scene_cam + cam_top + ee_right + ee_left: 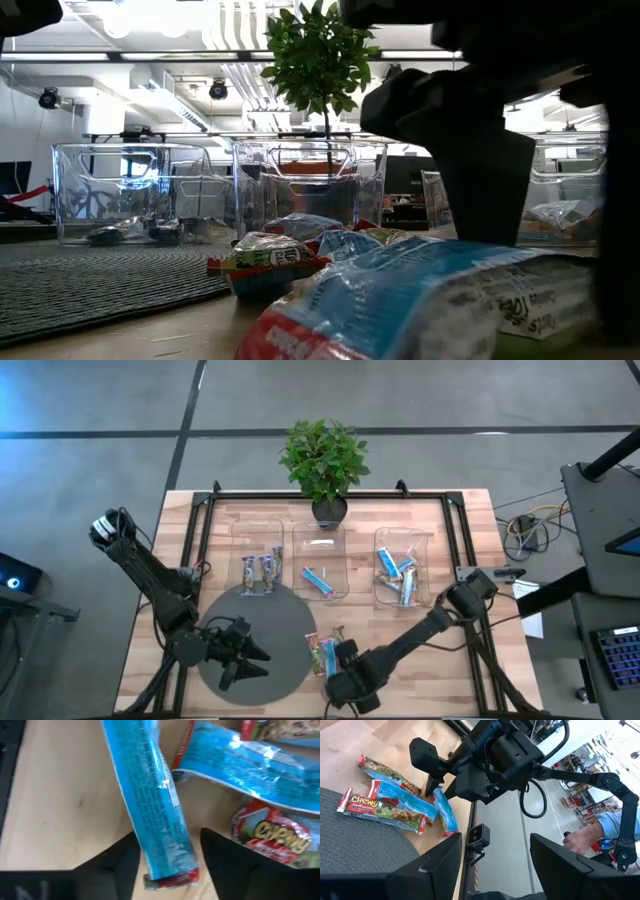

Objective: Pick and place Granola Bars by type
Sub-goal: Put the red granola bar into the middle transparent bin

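**A:** How far are we? Going left to right, the left tray (257,530) has dark bars (262,572), the middle tray (320,538) one blue bar (316,579), the right tray (404,540) a few mixed bars (397,574).

**B:** So we think a good part is done. A small pile of Granola Bars (327,650) waits on the wood by the round mat (285,615).

**A:** Our left gripper (248,653) hangs over the mat, partly open and empty.

**B:** Our right gripper (167,857) is down at the pile. Its fingers stand apart on both sides of a blue bar (150,795). They are not squeezing it yet.

**A:** From above we can't see that. Only the right wrist view shows it.
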Robot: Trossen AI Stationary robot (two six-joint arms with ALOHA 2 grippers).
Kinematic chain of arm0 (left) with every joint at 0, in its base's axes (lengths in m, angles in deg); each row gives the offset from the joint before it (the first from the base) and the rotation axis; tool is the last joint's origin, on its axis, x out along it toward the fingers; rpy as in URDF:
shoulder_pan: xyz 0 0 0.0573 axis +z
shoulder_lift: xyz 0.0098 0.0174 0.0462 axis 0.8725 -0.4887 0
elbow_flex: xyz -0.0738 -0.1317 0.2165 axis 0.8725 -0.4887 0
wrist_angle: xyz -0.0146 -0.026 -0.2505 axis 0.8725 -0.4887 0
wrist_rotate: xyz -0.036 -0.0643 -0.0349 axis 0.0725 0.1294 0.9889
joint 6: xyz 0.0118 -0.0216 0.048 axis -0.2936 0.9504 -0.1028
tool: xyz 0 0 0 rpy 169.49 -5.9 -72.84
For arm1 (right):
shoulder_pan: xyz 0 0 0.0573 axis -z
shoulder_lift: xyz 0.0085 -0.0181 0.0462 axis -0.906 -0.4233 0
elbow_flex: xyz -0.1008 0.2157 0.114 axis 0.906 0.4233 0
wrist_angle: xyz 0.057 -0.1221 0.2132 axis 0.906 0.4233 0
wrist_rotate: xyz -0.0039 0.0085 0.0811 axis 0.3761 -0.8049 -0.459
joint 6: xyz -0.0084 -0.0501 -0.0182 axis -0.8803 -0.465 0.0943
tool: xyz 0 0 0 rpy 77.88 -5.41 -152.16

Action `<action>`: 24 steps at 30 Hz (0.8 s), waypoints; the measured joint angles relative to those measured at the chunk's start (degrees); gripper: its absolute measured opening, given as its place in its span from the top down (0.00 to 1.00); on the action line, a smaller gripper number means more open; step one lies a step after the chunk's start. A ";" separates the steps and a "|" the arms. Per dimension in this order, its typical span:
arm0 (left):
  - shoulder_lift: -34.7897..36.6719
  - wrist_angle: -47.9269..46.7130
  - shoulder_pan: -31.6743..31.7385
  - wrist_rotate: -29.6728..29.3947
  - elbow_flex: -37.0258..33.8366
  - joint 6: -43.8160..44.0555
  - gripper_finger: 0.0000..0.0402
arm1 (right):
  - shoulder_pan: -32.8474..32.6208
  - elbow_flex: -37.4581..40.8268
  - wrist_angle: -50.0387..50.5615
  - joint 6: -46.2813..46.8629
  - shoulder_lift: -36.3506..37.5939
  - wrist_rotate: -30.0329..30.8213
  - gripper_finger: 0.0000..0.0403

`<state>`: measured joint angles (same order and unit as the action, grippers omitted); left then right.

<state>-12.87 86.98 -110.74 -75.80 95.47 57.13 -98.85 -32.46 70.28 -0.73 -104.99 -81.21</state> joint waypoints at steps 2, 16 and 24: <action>0.00 -0.01 0.00 -0.08 0.00 0.10 0.46 | 0.31 0.00 0.12 -0.67 0.00 0.03 0.59; -0.02 -0.07 0.00 -4.23 0.00 1.18 0.46 | 2.24 -2.73 6.69 14.15 15.19 5.40 0.79; -0.02 -0.06 0.04 -6.82 0.00 1.15 0.46 | 15.07 -1.99 0.71 44.16 22.60 17.03 0.78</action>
<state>-12.90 86.93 -110.70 -82.62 95.47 58.27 -83.78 -34.45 71.00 43.43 -82.39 -64.18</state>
